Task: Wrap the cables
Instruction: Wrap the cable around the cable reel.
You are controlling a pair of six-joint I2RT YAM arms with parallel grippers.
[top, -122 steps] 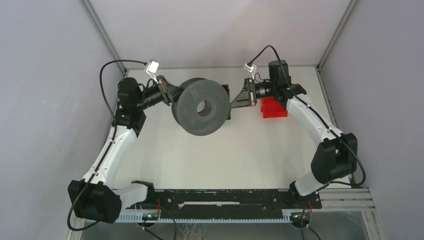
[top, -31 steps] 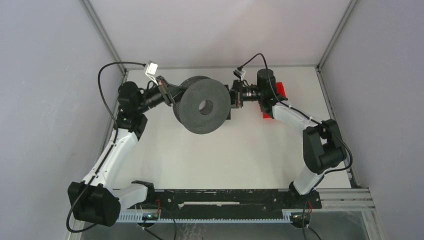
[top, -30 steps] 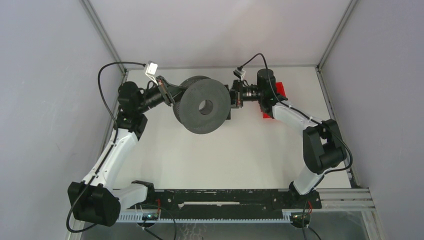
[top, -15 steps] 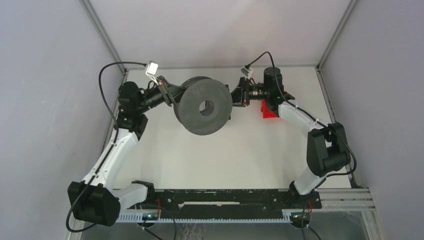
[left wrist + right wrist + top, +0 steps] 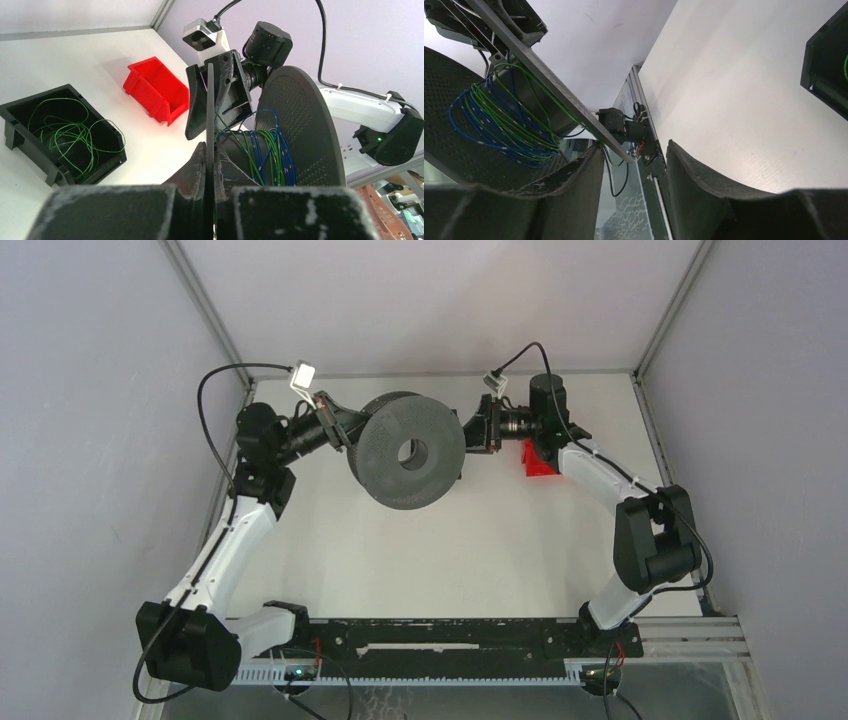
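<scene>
A large dark grey spool hangs tilted above the table's far side. Blue and green cables are wound round its hub, also seen as cables in the right wrist view. My left gripper is shut on the thin edge of the spool's rear flange, which runs straight between its jaws. My right gripper stands open at the spool's right side. The flange's rim ends just inside the gap, by the left finger; the right finger is apart from it.
A red bin sits on the table under the right wrist. A black bin holding loose green cable lies beyond the spool, mostly hidden from above. The enclosure's walls and frame posts stand close behind both arms.
My right gripper has opened beside the spool's flange, and its wrist has moved slightly to the left. The left gripper and the spool have stayed in place.
</scene>
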